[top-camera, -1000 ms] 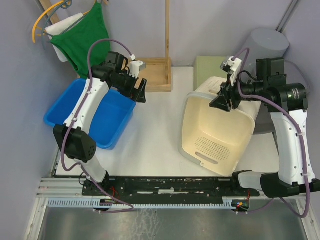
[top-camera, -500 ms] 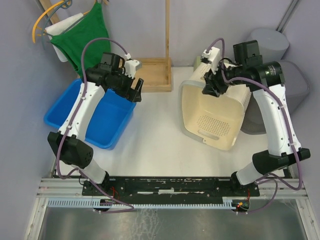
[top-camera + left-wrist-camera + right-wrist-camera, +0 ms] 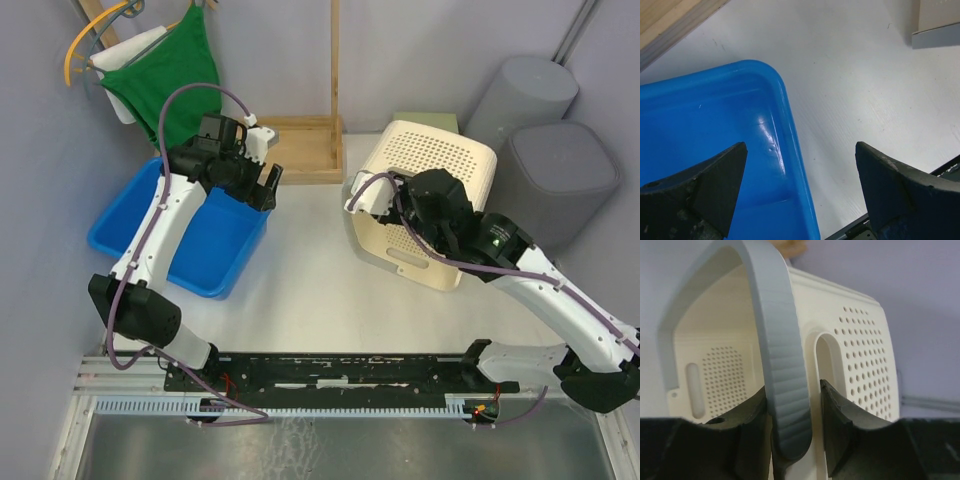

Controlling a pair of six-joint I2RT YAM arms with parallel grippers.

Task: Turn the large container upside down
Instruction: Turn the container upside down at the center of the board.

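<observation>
Step in hand: the overturn, judged part-way done. The large container was held in the upper right-centre of the overhead view above the white tabletop. It was tipped off its base, with a perforated face turned upward and a slotted wall toward the lower edge of the frame.

The right pincer was clamped at a part-closed width on the container's grey rim, with one finger inside the mouth and the other against the outer perforated wall. The left pincer stood wide and held nothing. It hung above the corner of the blue tub at the left of the frame, well apart from the container.

The next move called for rotating the gripped rim downward until the mouth met the tabletop, then releasing. Because the grip took one side of the rim only, the container was judged liable to swing or slide, so a slow rotation was advisable
</observation>
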